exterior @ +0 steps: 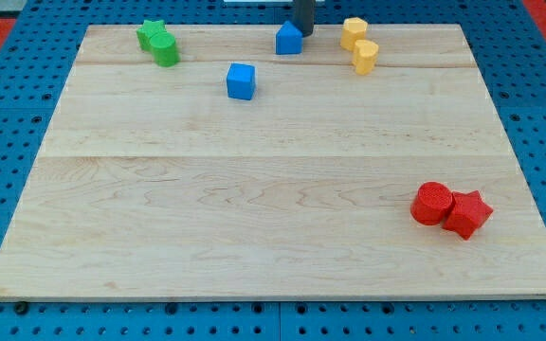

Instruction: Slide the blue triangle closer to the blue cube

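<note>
Blue triangle (289,39) at top centre of the wooden board (273,227), my tip (303,33) at its upper right edge, looks touching. No pincer, just the rod. One blue cube (241,80) lower left, apart. Two green blocks (158,42) upper left, two yellow blocks (359,44) upper right, two red blocks (451,208) lower right.

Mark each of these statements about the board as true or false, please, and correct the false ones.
1. My tip is at the blue triangle's upper right edge. True.
2. The blue cube touches the blue triangle. False: they are apart.
3. The red blocks lie at the view's bottom right. True.
4. The green blocks lie right of the yellow blocks. False: they lie far to the left.
</note>
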Controlling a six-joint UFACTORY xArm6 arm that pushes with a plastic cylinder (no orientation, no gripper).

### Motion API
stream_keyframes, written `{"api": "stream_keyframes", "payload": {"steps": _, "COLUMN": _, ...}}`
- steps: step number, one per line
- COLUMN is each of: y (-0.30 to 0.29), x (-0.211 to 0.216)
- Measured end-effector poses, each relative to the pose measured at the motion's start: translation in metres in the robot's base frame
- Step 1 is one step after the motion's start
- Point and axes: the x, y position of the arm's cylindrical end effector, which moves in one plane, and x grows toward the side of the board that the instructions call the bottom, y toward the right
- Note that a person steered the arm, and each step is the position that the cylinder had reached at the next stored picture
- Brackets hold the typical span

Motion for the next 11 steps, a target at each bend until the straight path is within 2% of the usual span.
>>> {"api": "stream_keyframes", "payload": {"steps": 1, "y": -0.008, "x": 0.021}}
{"api": "stream_keyframes", "payload": {"steps": 3, "y": -0.034, "x": -0.014}}
{"api": "stream_keyframes", "payload": {"steps": 6, "y": -0.061, "x": 0.024}}
{"api": "stream_keyframes", "payload": {"steps": 7, "y": -0.049, "x": 0.038}}
{"api": "stream_keyframes", "payload": {"steps": 8, "y": -0.03, "x": 0.001}}
{"api": "stream_keyframes", "payload": {"steps": 9, "y": 0.016, "x": 0.02}}
{"api": "stream_keyframes", "payload": {"steps": 10, "y": -0.002, "x": 0.052}}
{"api": "stream_keyframes", "payload": {"steps": 11, "y": -0.05, "x": 0.052}}
